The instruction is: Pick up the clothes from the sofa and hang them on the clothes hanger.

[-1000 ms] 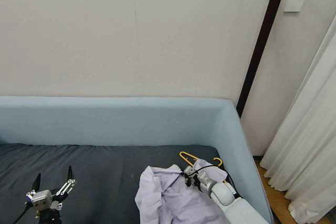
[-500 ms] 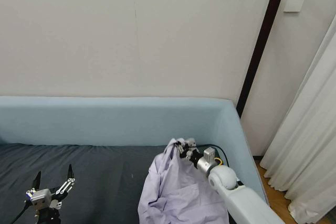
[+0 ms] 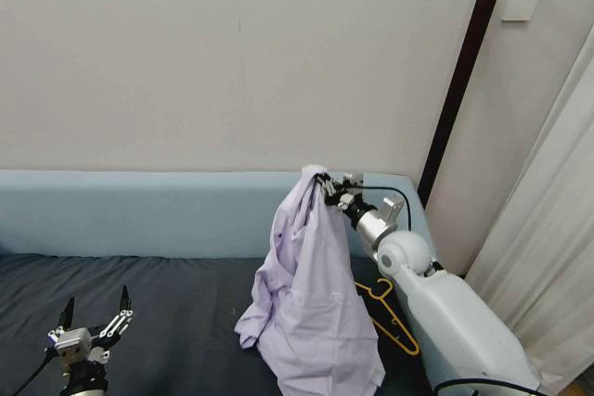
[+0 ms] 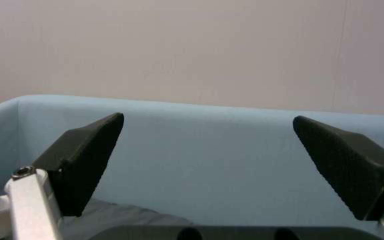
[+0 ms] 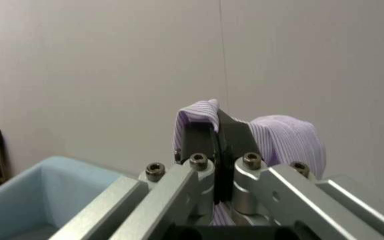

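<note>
1. Found the right claw (image 3: 327, 183) lifted high at the end of its white arm (image 3: 445, 312), fingers pressed together on a bunched fold of the pale lilac pinstriped cotton shirt (image 3: 316, 303).
2. Saw in the right wrist view the same right claw (image 5: 217, 131), dark pads closed flat against each other, the striped shirt (image 5: 282, 135) humped over and behind the tips.
3. Traced the shirt straight down from the claw: long loose folds, one flap trailing out on the side away from the arm, lower hem down by the dark grey seat cushion (image 3: 167, 303). Could not tell whether hem and cushion were touching.
4. Spotted the yellow-orange plastic clothes hanger (image 3: 392, 314) lying on the seat well below the claw, on the arm's side of the hanging cloth, partly covered by it and well apart from the fingers.
5. Placed the pale blue upholstered sofa (image 3: 139, 215) behind and beneath the right claw, the claw about level with the top edge of the backrest and near its corner.
6. Found the left claw (image 3: 96, 308) high over the dark seat, well apart from the right claw on the robot's left, fingers spread wide.
7. Confirmed in the left wrist view: left claw (image 4: 207, 122) with black fingertips (image 4: 88, 150) far apart, the sofa's blue back (image 4: 205, 165) showing between them.
</note>
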